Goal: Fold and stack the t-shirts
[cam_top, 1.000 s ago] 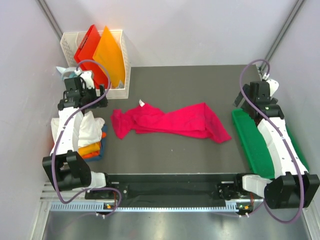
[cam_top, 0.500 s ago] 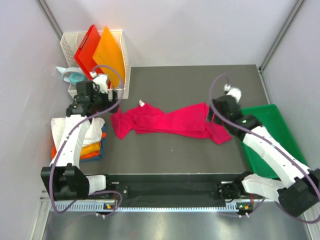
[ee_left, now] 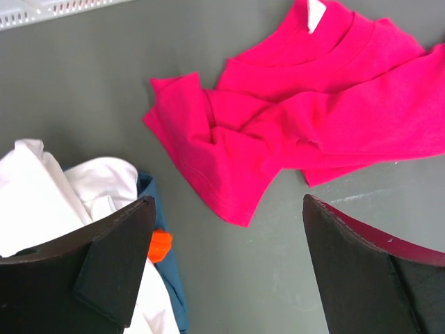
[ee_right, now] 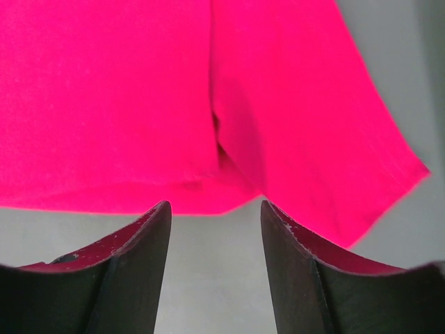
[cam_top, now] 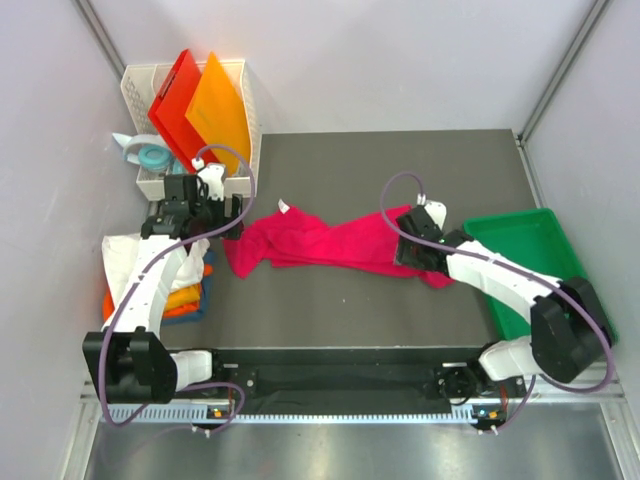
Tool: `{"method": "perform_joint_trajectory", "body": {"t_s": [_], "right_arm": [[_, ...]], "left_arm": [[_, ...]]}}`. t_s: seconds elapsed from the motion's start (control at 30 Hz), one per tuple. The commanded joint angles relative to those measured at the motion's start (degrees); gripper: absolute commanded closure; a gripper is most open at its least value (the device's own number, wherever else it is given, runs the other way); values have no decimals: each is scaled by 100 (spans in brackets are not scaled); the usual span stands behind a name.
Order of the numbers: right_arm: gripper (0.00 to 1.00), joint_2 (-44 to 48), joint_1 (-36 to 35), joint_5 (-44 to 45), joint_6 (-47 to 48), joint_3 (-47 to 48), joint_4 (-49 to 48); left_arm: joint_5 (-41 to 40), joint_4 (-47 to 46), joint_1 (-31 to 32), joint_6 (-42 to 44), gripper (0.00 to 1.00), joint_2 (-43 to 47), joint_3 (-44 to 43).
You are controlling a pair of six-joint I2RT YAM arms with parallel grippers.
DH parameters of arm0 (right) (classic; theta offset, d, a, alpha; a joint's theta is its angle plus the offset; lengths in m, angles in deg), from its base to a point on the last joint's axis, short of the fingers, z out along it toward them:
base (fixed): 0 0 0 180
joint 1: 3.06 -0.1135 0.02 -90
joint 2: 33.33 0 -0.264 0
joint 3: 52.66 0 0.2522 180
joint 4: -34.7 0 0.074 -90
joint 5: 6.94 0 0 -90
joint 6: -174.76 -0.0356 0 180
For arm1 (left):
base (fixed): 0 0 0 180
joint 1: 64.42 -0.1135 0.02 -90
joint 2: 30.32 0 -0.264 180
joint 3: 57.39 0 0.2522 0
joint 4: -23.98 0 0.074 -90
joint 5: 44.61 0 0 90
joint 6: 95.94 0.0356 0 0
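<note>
Observer: Containers first. White slatted basket (cam_top: 138, 90) sits off the table's far left corner. Red board (cam_top: 172, 100) and orange board (cam_top: 220, 112) stand on edge in it, both leaning. Green tray (cam_top: 520, 240) lies along the right edge.

Recorder: Tray contents?

Observer: Green floor where it shows. The right arm covers its left and near parts, so cannot tell there.

Recorder: Shirts?

Observer: Crimson-pink t-shirt (cam_top: 320, 240) is bunched lengthwise across the table's middle, collar and white tag toward the left. White t-shirt (cam_top: 188, 255) lies rumpled on a folded orange t-shirt (cam_top: 182, 297) and a blue t-shirt (ee_left: 170, 278) at the left edge. The left arm lies over that pile, so most of its folds are hidden.

Recorder: Grippers?

Observer: Left gripper (ee_left: 222, 268) has its jaws spread wide with nothing between them, above bare table between the pile and the pink sleeve. Right gripper (ee_right: 215, 271) has its jaws apart with grey table in the gap, tips at the hem of the pink shirt's right end. Whether they touch the cloth, cannot tell.

Recorder: Anything unclear?

Observer: Small teal ring-like object (cam_top: 152, 155) by the basket's near left corner, too small to name.

Recorder: Surroundings?

Observer: Dark grey matte table (cam_top: 350, 165), with pale walls on three sides. Metal rail (cam_top: 340, 412) along the near edge carries both arm bases.
</note>
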Motion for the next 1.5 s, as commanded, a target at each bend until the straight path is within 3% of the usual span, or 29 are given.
{"method": "perform_joint_trajectory", "body": {"t_s": [0.0, 0.57, 1.27, 1.3, 1.37, 1.4, 1.43, 1.47], "right_arm": [[46, -323, -69, -80, -94, 348, -495], [46, -1377, 54, 61, 82, 998, -601], [50, -1220, 186, 210, -208, 524, -433], [52, -1246, 186, 184, -191, 497, -460], [70, -1325, 177, 157, -200, 506, -460], [80, -1343, 177, 131, -208, 515, -443], [100, -1352, 186, 140, -208, 532, -451], [100, -1343, 177, 157, -226, 541, -434]], "left_arm": [[-94, -73, -12, 4, 10, 104, 147], [-243, -12, -12, -48, 10, 16, 270], [-270, -12, -12, -110, 10, -133, 349], [-270, -21, -21, -110, 10, -151, 349], [-270, -21, -21, -110, 10, -142, 367], [-279, -21, -12, -110, 10, -151, 367], [-279, -21, -12, -119, 11, -133, 384], [-270, -21, -12, -110, 10, -133, 393]]}}
